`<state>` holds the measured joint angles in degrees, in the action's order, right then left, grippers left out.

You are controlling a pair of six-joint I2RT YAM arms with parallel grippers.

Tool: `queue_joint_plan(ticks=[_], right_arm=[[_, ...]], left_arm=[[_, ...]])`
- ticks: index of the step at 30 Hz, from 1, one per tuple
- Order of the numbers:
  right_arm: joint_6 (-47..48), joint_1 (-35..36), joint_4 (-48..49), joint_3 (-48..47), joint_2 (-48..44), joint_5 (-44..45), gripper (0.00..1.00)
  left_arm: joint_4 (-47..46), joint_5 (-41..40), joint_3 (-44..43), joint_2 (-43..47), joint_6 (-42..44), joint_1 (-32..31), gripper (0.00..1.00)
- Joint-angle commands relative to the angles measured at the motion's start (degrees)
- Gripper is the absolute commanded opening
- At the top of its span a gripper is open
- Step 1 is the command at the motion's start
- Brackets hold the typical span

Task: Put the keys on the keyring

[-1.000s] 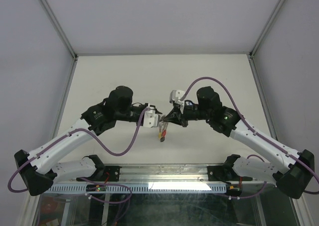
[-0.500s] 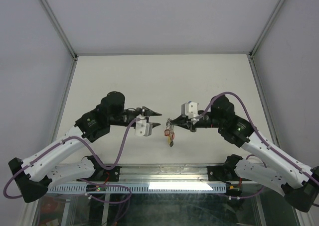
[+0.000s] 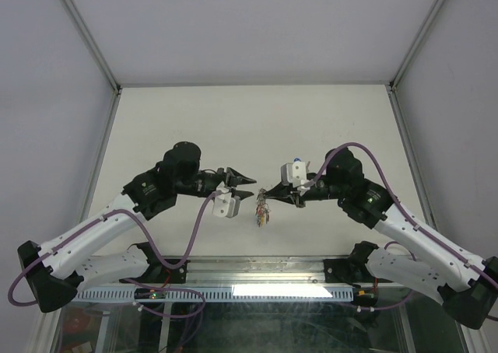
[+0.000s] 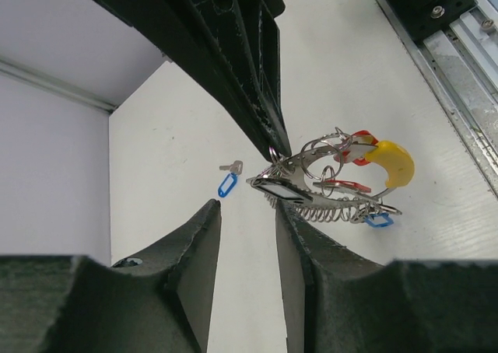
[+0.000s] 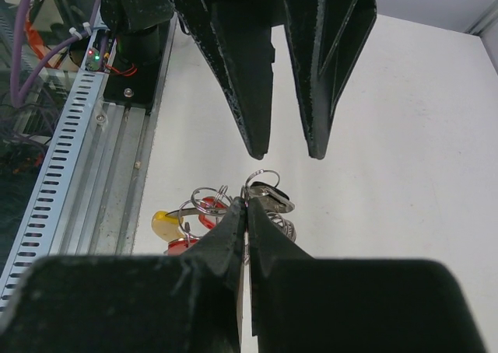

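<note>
In the top view my right gripper [image 3: 265, 192] is shut on the keyring [image 3: 262, 212], and the bunch hangs below it above the table. The ribbed coil [image 4: 336, 210] carries keys with yellow [image 4: 394, 163], red [image 4: 357, 144], black [image 4: 281, 190] and blue [image 4: 379, 221] tags. The right wrist view shows the same bunch, with the coil [image 5: 285, 229] and the yellow tag [image 5: 164, 225] behind my pinched right fingertips [image 5: 237, 206]. My left gripper [image 3: 251, 186] stands open just left of the bunch, nothing between its fingers [image 4: 204, 228]. One loose key with a blue tag [image 4: 227, 184] lies on the table.
A metal rail [image 3: 249, 291] with cable ducting runs along the near table edge, close under the hanging bunch [image 5: 62, 182]. Enclosure walls with metal posts [image 3: 92, 46] close in the white table [image 3: 249, 120] at the back and sides.
My left gripper is still open, just left of the bunch. The right gripper has moved right and a little nearer with the keyring in it.
</note>
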<state>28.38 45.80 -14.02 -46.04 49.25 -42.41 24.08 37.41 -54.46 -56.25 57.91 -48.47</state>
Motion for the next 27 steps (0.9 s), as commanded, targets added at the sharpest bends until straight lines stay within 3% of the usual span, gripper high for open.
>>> queue_joint_plan(ticks=[1,17,22,27], right_arm=[[-0.14,0.32,3.91,-2.47,0.02,-1.77,0.00],[-0.79,0.31,3.61,-2.49,0.16,-2.78,0.00],[-0.78,0.34,3.73,-2.40,-0.21,-2.76,0.00],[-0.78,0.33,3.74,-2.29,-0.58,-2.76,0.00]], left_arm=[[-1.95,4.54,-1.61,-0.21,3.31,-1.37,0.31],[2.29,0.17,-3.33,-3.08,7.39,-4.62,0.25],[2.47,-1.16,-3.33,-2.75,7.16,-4.71,0.17],[2.47,-2.26,-3.82,-3.11,6.14,-4.73,0.01]])
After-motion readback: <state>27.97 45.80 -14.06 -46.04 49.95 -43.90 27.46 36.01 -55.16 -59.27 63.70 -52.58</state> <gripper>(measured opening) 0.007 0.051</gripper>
